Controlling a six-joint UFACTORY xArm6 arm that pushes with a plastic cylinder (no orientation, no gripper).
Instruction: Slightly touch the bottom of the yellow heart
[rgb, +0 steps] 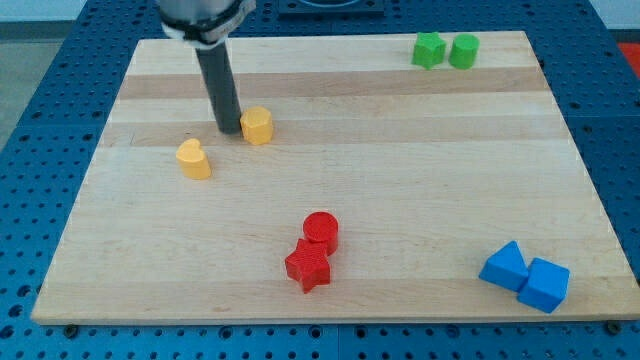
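My tip (229, 131), the bare end of a straight dark rod with no pincer to open or close, rests just left of a yellow hexagonal plastic block (258, 126). The yellow plastic heart (194, 159) sits apart toward the view's lower left on the wooden board (400, 190); its pointing direction is unclear.

High frontal view over board (330, 190)
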